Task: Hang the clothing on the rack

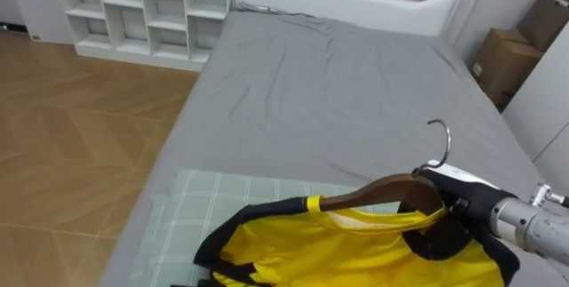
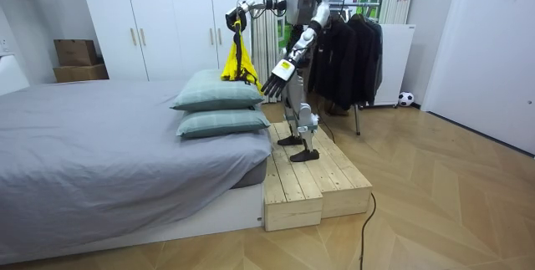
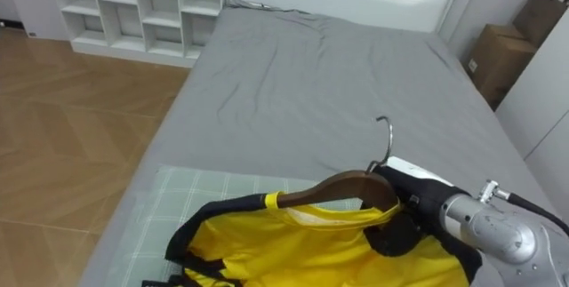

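Yellow with black trim: garment on a wooden hanger, low in the eye views, over a checked pillow at the near end of the grey bed. Right robot hand clenched round the hanger's neck, just under the upright metal hook.

As for containers: white cubby shelf by the far wall, left of the bed. Cardboard boxes stacked to the right of the bed; cannot tell what is inside.

From the room view alone: robot standing on a wooden platform at the pillow end of the bed, facing along it. Right arm stretched out high, garment hanging straight down from the hanger, lower edge at the upper of two stacked pillows; touching or not, cannot tell. Left robot hand lower, fingers straight and released, holding nothing, just beside that pillow's corner. Behind the robot, a rack of dark clothes, a ball on the floor beyond it, and white wardrobes past the bed.

From the eye views alone: the grasp on the hanger up close, and the shelf.
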Controlling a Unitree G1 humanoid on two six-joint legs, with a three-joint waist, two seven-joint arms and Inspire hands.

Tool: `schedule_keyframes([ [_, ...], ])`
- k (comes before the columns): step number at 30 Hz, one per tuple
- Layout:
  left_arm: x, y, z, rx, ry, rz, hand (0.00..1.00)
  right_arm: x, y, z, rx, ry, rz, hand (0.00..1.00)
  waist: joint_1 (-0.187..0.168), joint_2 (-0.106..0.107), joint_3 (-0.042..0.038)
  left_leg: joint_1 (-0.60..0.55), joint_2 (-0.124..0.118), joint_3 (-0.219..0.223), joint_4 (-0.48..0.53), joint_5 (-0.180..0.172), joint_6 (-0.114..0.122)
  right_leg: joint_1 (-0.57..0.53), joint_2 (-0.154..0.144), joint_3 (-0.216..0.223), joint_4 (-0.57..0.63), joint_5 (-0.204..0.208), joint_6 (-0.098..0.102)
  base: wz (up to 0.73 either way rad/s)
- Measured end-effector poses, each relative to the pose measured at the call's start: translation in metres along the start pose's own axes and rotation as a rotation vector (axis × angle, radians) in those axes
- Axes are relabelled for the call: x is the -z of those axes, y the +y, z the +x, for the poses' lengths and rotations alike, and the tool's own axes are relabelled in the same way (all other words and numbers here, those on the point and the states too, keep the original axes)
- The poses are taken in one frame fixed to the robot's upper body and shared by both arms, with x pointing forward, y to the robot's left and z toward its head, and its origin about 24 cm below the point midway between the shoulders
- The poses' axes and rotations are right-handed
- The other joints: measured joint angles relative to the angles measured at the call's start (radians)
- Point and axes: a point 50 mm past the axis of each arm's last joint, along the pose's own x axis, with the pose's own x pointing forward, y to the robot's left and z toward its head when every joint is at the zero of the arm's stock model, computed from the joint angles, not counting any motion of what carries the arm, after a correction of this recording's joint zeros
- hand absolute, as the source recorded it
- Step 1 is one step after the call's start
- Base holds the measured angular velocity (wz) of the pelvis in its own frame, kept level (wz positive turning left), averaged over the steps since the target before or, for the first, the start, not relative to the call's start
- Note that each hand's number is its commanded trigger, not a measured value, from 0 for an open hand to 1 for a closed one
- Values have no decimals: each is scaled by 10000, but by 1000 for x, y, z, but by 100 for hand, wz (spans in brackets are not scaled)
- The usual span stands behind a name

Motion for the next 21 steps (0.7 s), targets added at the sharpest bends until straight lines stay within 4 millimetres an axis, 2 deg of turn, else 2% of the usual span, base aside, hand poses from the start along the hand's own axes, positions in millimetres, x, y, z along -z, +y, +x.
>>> schedule_keyframes([
  [3,1,-2,0,54,74,-7,0,-2,-6,-3,280,-74,-17,100,6,-30,16,-2,1,84,-36,0,0,-30,2,26,-1,0,0,-3],
  [9,4,-4,-1,140,211,-21,0,1,-9,-5,402,69,137,100,-16,-122,-18,-37,12,219,-65,11,15,-148,8,133,44,2,-1,-6],
  [21,2,-11,-2,298,218,-162,0,-8,-20,-3,687,-201,-25,100,-183,-92,10,51,40,348,-65,9,14,-155,2,232,158,1,-1,-2],
])
